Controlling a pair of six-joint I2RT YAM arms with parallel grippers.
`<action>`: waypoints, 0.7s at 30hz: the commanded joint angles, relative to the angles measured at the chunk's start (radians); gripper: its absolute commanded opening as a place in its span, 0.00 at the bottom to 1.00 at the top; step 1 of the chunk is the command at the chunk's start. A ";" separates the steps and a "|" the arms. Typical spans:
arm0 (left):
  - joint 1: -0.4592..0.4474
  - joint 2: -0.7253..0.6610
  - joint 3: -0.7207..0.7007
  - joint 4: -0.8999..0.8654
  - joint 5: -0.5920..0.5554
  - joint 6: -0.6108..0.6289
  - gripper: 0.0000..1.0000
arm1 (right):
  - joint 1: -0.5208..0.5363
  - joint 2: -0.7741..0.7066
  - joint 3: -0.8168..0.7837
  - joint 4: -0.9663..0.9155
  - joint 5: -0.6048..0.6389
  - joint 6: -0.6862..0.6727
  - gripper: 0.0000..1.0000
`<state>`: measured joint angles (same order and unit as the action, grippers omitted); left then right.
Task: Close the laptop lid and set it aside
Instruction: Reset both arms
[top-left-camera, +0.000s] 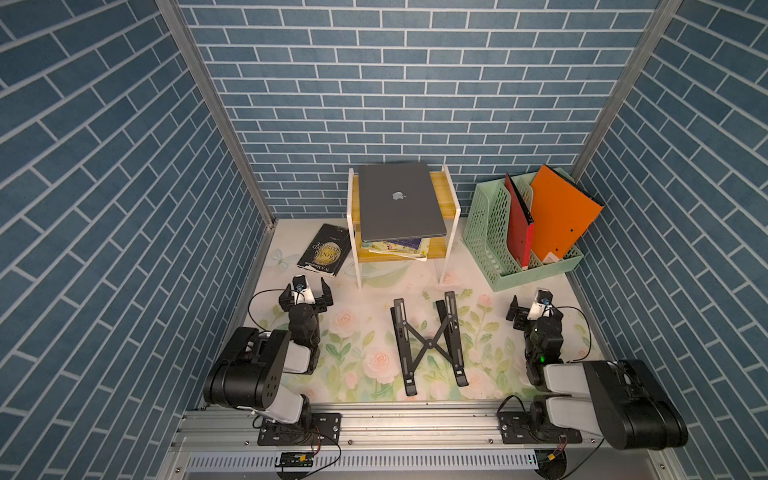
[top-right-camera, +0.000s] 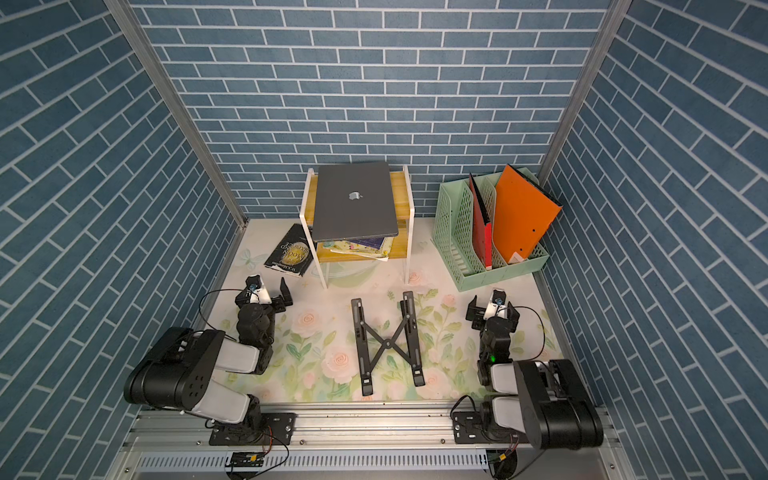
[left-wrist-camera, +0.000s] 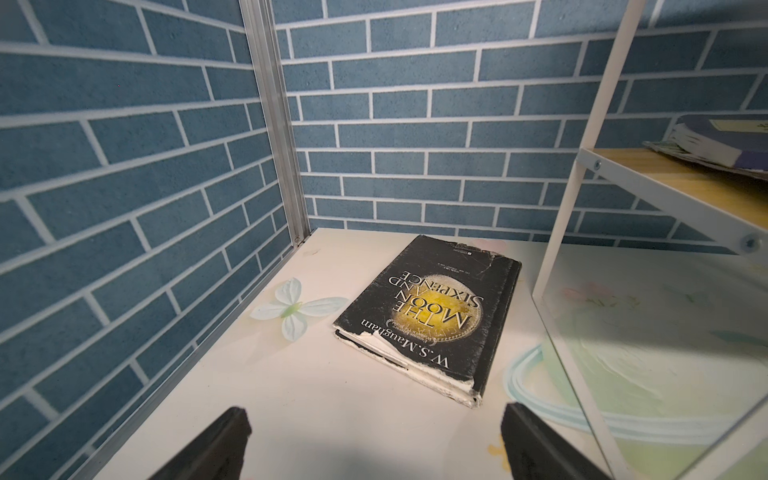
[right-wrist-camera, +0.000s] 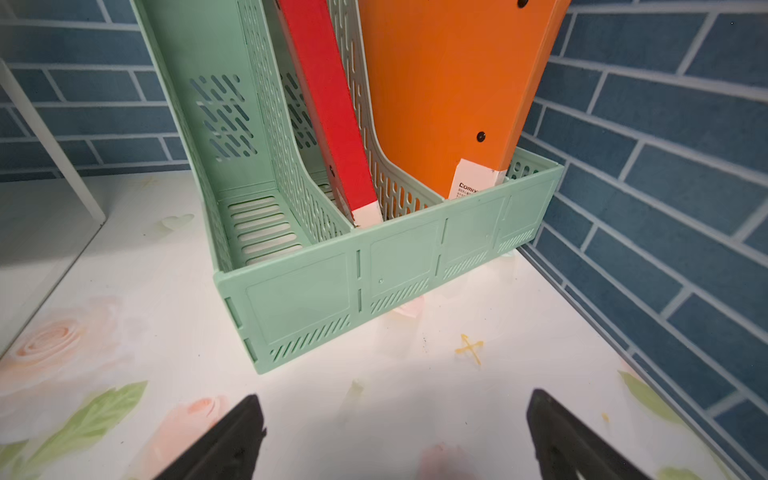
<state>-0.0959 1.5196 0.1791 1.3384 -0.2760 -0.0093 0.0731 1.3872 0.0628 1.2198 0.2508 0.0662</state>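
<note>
Laptop (top-left-camera: 399, 203) lies flat on the top board of the small shelf (top-left-camera: 457, 212) against the back wall. Its lid (top-left-camera: 415, 220) is down, with the logo facing up; both top views show this (top-right-camera: 353, 203). Its near edge seems to stick out a little past the shelf's front rail, over the stack of books (top-left-camera: 395, 248) on the lower board. From this angle its long axis seems to run from back to front.

Both arms sit low on the table (top-left-camera: 361, 316), in front of the shelf and well apart from it. The left gripper (top-left-camera: 306, 284) is out from the shelf's front left leg, its jaws spread wide and holding nothing. Its wrist view (left-wrist-camera: 376, 415) looks between the fingers at the black book (left-wrist-camera: 428, 316) lying beside that leg. The right gripper (top-left-camera: 534, 303) is farther off to the shelf's right, also spread and empty. In its wrist view (right-wrist-camera: 395, 399) it faces the green file holder (right-wrist-camera: 299, 291).

The folding stand (top-left-camera: 428, 345), in front of the shelf, is bare. By my reading the closing and the setting aside are both done. If the overhang needed a push back, the laptop lies ahead of and above both grippers, and the left one is nearer.
</note>
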 joint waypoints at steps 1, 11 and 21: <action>0.007 -0.004 0.001 0.010 0.006 -0.004 1.00 | -0.042 0.153 0.066 0.258 -0.105 -0.042 1.00; 0.007 -0.003 0.003 0.008 0.007 -0.005 1.00 | -0.036 0.137 0.117 0.132 -0.133 -0.061 1.00; 0.006 -0.003 0.002 0.008 0.007 -0.005 1.00 | -0.039 0.132 -0.013 0.365 -0.043 -0.020 1.00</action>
<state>-0.0959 1.5196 0.1791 1.3384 -0.2707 -0.0113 0.0360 1.5238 0.0952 1.4307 0.1619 0.0364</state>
